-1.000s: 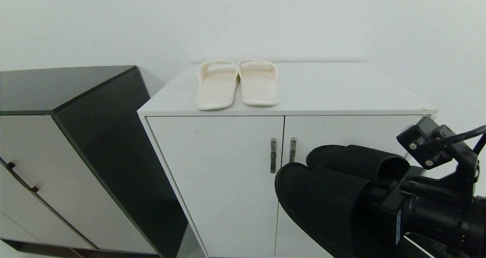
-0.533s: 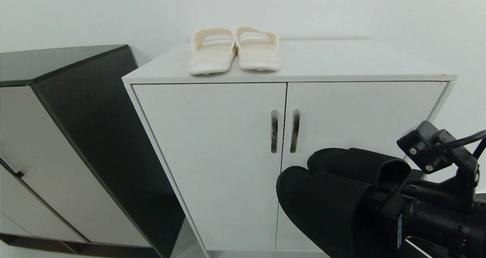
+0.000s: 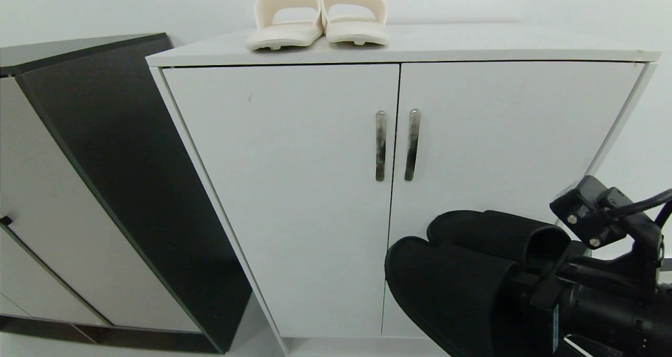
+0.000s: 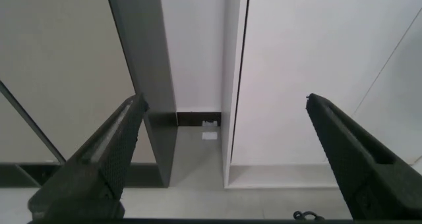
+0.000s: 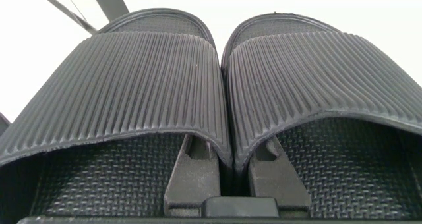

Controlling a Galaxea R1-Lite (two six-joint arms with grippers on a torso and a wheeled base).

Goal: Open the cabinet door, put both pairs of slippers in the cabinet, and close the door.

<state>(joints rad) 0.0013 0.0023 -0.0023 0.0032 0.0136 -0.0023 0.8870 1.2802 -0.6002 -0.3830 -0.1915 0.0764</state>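
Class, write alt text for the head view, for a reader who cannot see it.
The right gripper holds a pair of black slippers before a white cabinet with both doors shut. Cream slippers sit on its top; a dark cabinet stands to its left.

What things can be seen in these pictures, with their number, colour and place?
white cabinet: one, white, centre, both doors closed.
handles: two, grey metal, upright, either side of the door gap.
cream slippers: one pair, cream, side by side on top of the white cabinet.
black slippers: one pair, black, held low before the right door.
dark cabinet: one, black side, pale front, left of the white cabinet.
left gripper: one, black, open, low, facing the gap between the cabinets.
right gripper: one, black, shut on the black slippers.
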